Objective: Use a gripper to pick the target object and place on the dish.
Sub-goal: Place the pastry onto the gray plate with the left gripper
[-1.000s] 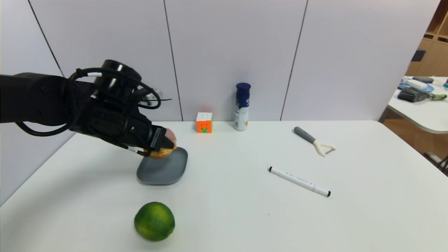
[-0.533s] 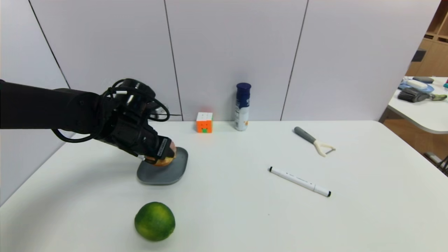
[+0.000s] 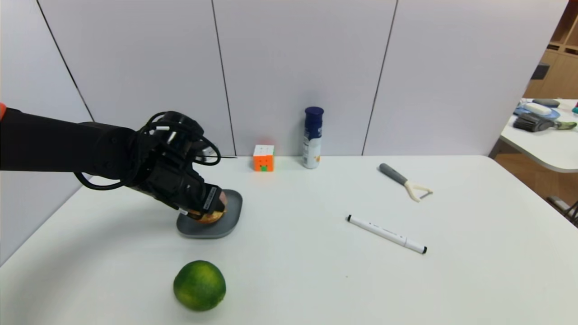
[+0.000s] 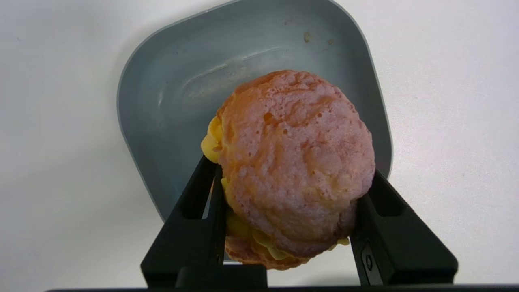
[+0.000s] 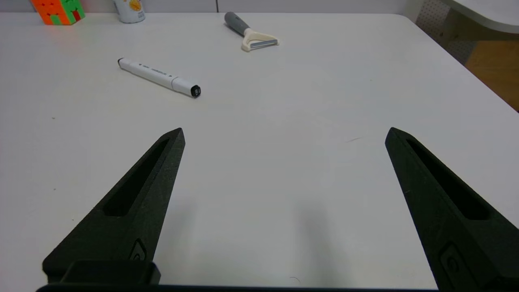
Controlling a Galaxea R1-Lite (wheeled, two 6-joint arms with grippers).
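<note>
Over the grey dish (image 3: 230, 225), grips the cream puff (image 4: 300, 134) between both fingers of the left hand (image 4: 292, 172); cannot confirm contact with the dish. Above the counter (image 5: 292, 243), holds the right hand (image 5: 286, 129) wide open and idle. On the counter, shows the green citrus (image 3: 199, 285) near the dish, with the white marker (image 3: 386, 234) and peeler (image 3: 399, 177) well apart from it.

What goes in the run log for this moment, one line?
left gripper: shut on cream puff | over: grey dish | right gripper: open
</note>
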